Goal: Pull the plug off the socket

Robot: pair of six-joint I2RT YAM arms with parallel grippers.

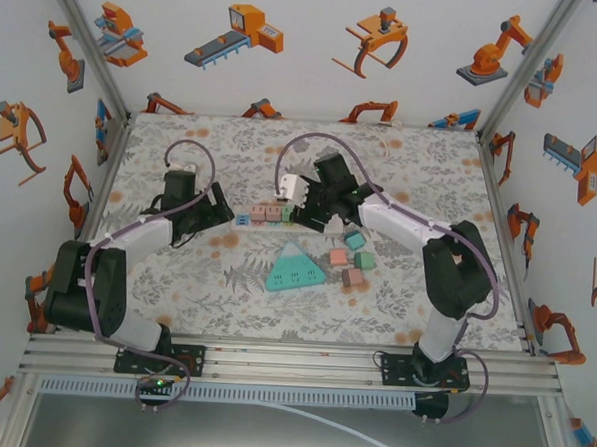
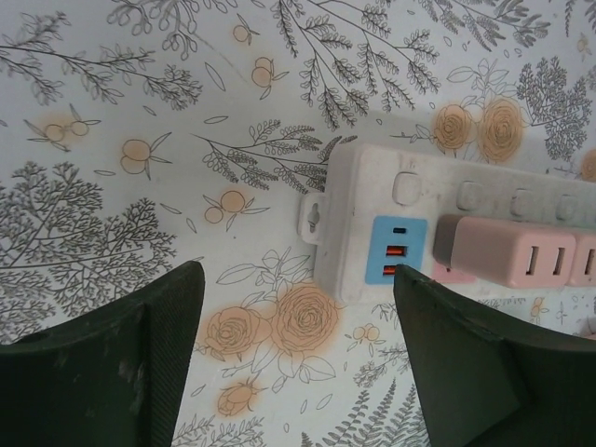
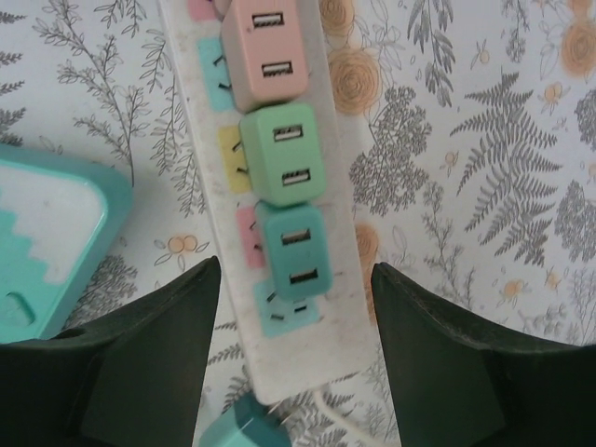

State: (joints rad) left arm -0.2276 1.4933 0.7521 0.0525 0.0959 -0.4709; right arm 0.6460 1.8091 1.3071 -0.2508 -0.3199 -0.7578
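Here, white socket strip (image 3: 279,186) — pink, green, teal plugs (image 3: 291,250) seated.

the surface (image 1: 175,287) wears a cloth printed with grey ferns, branches and orange roses. near its middle lies a teal triangular socket block (image 1: 296,267) with a white stepped face, flat on the cloth. just to its right sit several small loose cubes (image 1: 351,259), pink, teal, green and brownish, clustered close together. the enclosure walls (image 1: 308,44) carry orange robot-arm pictures.

Matt plastic power strip (image 2: 447,219) on printed floral cloth (image 2: 140,140).
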